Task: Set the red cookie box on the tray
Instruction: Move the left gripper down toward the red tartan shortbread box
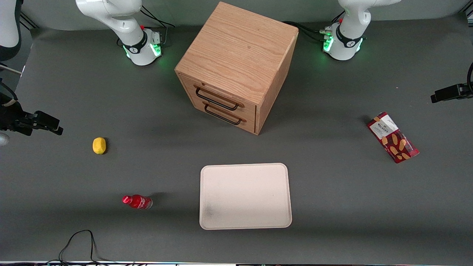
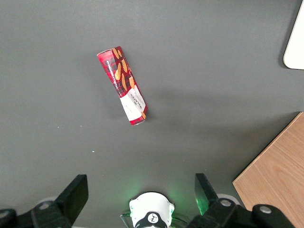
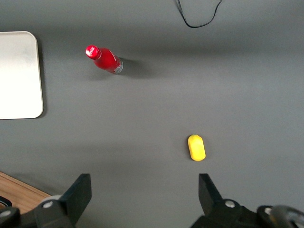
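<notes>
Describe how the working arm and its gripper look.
The left arm is glossy white with a black band, green glowing lights and black cables at its base. Its gripper has two black, wedge-shaped fingers set wide apart, high above the grey table.

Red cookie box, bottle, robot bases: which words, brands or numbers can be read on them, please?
Red cookie box: print on the white label panel, too blurred to read.
Small red bottle: white marking, unreadable.
Arm base: round logo, no readable words.
Gripper, open above the table: no text.
</notes>
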Tool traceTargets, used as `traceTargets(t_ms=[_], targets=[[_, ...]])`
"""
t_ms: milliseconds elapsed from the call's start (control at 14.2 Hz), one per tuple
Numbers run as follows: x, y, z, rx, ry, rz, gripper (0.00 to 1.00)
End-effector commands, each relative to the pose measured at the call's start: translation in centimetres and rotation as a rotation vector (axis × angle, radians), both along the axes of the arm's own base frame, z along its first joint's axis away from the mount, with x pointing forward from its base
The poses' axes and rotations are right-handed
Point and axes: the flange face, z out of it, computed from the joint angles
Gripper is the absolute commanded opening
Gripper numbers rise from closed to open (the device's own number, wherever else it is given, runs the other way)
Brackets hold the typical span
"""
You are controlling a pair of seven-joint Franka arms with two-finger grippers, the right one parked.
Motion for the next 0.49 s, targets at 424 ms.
traceTargets(t_ms=[424], targets=[[0.05,-0.48,0.7,0.003,0.008,-0.02,1.0]])
